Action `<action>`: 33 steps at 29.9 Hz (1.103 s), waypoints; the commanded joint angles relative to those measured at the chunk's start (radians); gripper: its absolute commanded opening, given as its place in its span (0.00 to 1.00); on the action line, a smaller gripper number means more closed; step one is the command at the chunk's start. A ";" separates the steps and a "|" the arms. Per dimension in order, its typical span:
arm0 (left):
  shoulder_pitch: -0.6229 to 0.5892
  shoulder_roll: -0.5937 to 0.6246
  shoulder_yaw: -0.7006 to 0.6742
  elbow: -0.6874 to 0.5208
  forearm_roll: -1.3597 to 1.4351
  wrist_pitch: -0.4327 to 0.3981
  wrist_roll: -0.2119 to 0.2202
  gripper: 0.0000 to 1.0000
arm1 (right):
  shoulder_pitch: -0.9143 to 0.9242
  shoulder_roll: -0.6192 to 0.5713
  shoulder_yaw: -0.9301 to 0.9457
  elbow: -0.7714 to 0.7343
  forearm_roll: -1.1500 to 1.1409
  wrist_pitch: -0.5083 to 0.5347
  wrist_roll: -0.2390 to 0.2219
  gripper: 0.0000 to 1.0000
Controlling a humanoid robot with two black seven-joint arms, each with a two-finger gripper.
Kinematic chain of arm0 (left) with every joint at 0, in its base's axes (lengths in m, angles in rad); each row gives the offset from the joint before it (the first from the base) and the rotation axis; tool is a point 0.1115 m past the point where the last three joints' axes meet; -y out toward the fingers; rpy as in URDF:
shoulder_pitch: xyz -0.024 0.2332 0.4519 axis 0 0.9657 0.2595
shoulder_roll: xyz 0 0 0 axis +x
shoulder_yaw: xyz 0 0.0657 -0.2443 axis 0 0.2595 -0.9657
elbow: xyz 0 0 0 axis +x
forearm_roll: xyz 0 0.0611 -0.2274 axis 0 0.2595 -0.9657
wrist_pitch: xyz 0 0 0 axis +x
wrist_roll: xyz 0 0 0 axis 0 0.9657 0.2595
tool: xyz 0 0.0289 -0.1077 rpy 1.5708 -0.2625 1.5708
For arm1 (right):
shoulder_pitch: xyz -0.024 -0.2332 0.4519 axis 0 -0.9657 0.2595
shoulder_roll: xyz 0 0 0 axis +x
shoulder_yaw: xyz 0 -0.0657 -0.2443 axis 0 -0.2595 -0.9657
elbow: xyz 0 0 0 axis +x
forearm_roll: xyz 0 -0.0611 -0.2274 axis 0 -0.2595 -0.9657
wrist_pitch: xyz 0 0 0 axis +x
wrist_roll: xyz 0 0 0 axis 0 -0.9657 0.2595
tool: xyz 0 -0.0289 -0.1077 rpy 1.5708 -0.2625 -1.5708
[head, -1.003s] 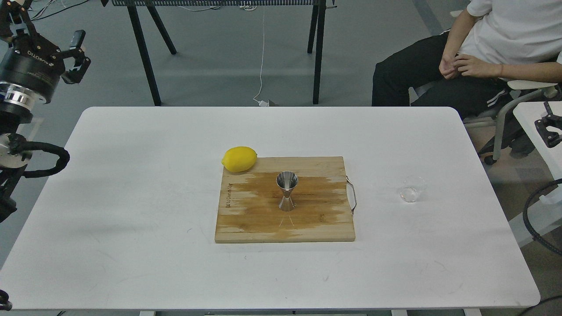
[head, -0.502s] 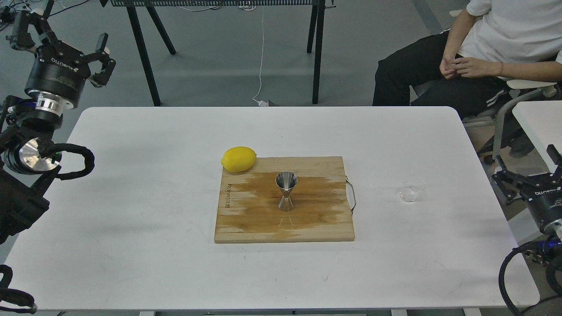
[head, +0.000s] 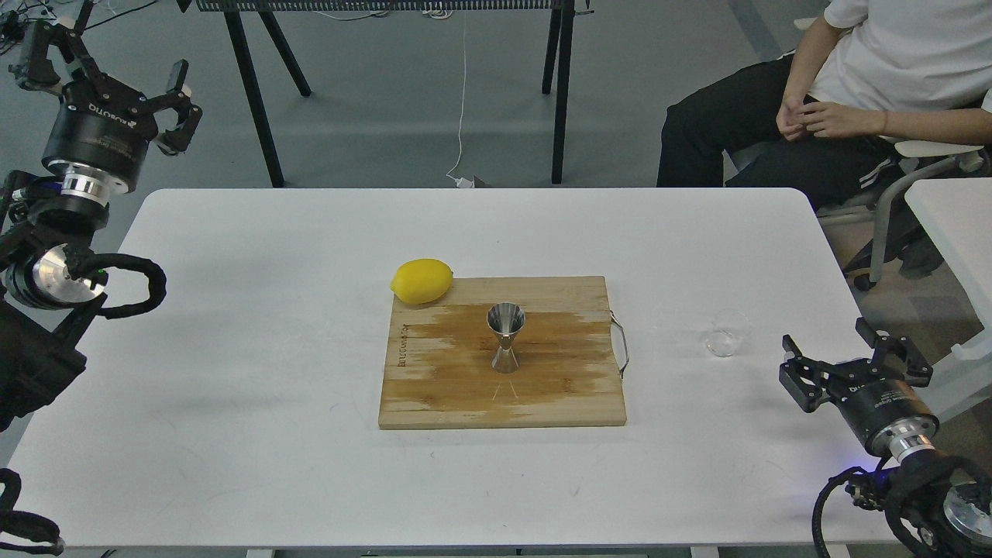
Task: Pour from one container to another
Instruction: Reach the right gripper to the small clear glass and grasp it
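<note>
A small clear glass cup [head: 728, 333] stands upright on the white table [head: 271, 372], right of the board. The shiny steel jigger [head: 505, 337] stands upright in the middle of the wooden cutting board [head: 542, 395]. My right gripper [head: 852, 358] is open over the table's right edge, below and to the right of the cup and not touching it. My left gripper [head: 105, 66] is open, raised beyond the table's far left corner, away from both containers.
A yellow lemon [head: 421, 280] lies at the board's far left corner. The board has a metal handle [head: 622, 345] on its right side. A seated person [head: 837, 93] is beyond the far right corner. Black table legs [head: 256, 93] stand behind.
My right arm has come in over the table's right edge, moving left toward the glass cup with its gripper open. The left arm has barely moved in the last half second.
</note>
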 commanded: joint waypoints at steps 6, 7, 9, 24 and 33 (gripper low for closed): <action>0.007 -0.004 -0.001 0.000 -0.004 0.002 0.000 1.00 | 0.066 0.085 -0.032 -0.018 0.000 -0.116 -0.090 1.00; 0.007 -0.004 -0.001 0.000 -0.009 0.002 0.000 1.00 | 0.066 0.098 -0.021 -0.026 0.000 -0.125 -0.090 1.00; 0.008 -0.003 0.000 0.000 -0.010 0.001 0.000 1.00 | 0.065 0.116 -0.003 -0.046 0.000 -0.130 -0.093 1.00; 0.016 -0.001 0.003 0.000 -0.010 0.001 0.000 1.00 | 0.189 0.230 0.000 -0.260 -0.003 -0.167 -0.137 1.00; 0.028 0.006 0.003 0.002 -0.010 0.001 0.000 1.00 | 0.226 0.277 0.000 -0.323 -0.003 -0.159 -0.139 0.98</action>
